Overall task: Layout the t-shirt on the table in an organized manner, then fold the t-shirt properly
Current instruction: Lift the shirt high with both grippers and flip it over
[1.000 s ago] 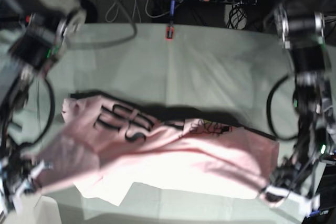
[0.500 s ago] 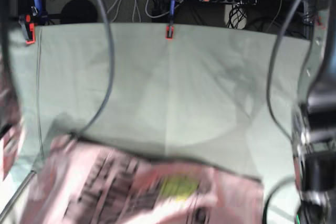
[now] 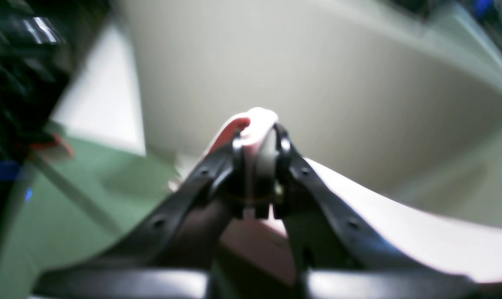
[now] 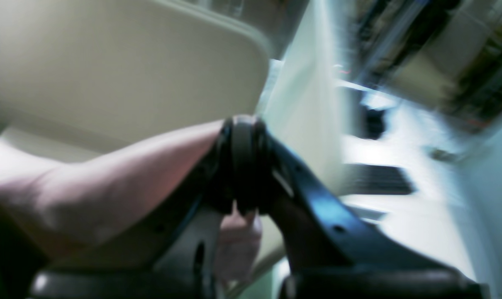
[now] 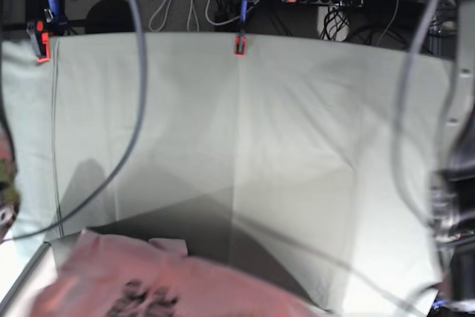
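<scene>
Both pincers are pinching the t-shirt (image 5: 148,287): the left pincer (image 3: 257,143) is pressed together on a pink fold, and the right pincer (image 4: 242,137) is clamped on a stretched edge. In the base view the blurred shirt sits at six to seven o'clock, above the desk (image 5: 297,131), black lettering showing.

A fold of the t-shirt (image 3: 257,120) sits between the fingers (image 3: 218,174) of the left gripper (image 3: 257,143) and runs off to their right. At the right gripper (image 4: 243,137), the cloth is pinched between the fingers (image 4: 305,199) and runs off to their left. The table (image 5: 297,146) lies beyond both fingertips.
</scene>
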Tool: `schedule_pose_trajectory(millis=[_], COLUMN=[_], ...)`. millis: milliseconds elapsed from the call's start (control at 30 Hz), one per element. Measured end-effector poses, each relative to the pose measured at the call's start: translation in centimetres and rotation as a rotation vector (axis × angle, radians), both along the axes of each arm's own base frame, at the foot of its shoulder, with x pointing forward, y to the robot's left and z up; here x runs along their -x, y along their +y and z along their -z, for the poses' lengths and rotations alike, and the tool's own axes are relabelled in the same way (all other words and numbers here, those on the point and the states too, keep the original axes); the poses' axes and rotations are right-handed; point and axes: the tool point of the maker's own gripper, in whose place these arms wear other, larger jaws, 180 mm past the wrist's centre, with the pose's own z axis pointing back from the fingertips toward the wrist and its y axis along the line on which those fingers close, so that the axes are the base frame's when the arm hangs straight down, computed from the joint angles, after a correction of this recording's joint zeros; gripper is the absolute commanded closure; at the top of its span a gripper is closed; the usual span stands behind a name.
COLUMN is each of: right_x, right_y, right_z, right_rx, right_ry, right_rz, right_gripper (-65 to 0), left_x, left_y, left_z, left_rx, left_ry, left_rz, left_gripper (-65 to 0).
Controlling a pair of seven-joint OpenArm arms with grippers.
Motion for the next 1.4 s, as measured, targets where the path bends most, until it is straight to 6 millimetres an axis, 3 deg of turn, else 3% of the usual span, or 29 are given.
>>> schedule_pose_trajectory(millis=[67,100,167,200,233,300,400,433,500,533,600,733,867,1000,1067,1167,1300,1400], right_x=[1.5,2.1,3.1,3.8,4.7,6.3,8.5,8.9,10.5,11.7,14.0,16.9,20.3,24.8,26.0,28.1,32.7,33.1], right_y=[-0.2,-0.3,0.2,1.4,2.9,5.2,6.7,7.1,8.5,9.2,10.4,10.8,11.7,11.0,11.1,10.8,7.7,7.2], right_z=[0.8,3.2,11.1,15.1,18.2,20.9,22.0,23.0,26.5,28.0,29.3,33.3,35.6,39.8,40.5,41.7,43.7,43.7], right_rx=[0.007,0.019,0.027,0.026,0.029,0.045,0.066,0.055,0.033,0.029,0.03,0.021,0.014,0.028,0.027,-0.007,0.01,-0.004], right_ry=[-0.04,-0.006,0.172,0.251,0.303,0.319,0.28,0.297,0.371,0.404,0.409,0.516,0.572,0.733,0.753,0.78,0.906,0.9], right_rz=[0.027,0.041,0.08,0.071,0.05,0.011,-0.008,-0.01,-0.022,-0.026,-0.05,-0.038,-0.054,-0.031,-0.034,-0.027,0.074,0.09], right_gripper=[0.0,0.0,0.0,0.0,0.0,0.0,0.0,0.0,0.0,0.0,0.0,0.0,0.0,0.0,0.0,0.0,0.0,0.0], left_x=[0.8,1.2,2.9,4.0,5.0,6.6,8.7,9.5,12.3,14.1,16.7,20.4,24.8,29.6,30.6,31.7,35.4,35.7], left_y=[0.9,1.1,0.4,0.3,0.4,1.0,3.7,5.0,6.1,5.5,4.1,6.2,4.6,6.2,6.7,5.7,8.8,10.1], left_z=[2.7,5.9,13.8,16.9,18.7,19.1,19.2,20.5,25.0,27.4,30.0,32.8,35.5,38.8,39.3,39.8,41.0,40.6], left_rx=[-0.017,-0.025,-0.034,-0.018,0.001,0.023,0.068,0.086,0.083,0.089,0.133,0.158,0.207,0.179,0.165,0.178,0.19,0.204], left_ry=[0.016,0.066,0.23,0.283,0.303,0.289,0.274,0.3,0.404,0.467,0.517,0.553,0.605,0.713,0.727,0.734,0.789,0.777], left_rz=[-0.013,-0.018,0.011,0.006,-0.003,-0.008,-0.044,-0.086,-0.126,-0.114,-0.081,-0.159,-0.115,-0.171,-0.189,-0.16,-0.263,-0.301], left_gripper=[-0.2,-0.2,-0.2,-0.2,-0.2,-0.2,-0.2,-0.2,-0.2,-0.2,-0.2,-0.1,-0.1,-0.1,-0.1,-0.1,-0.1,-0.1])
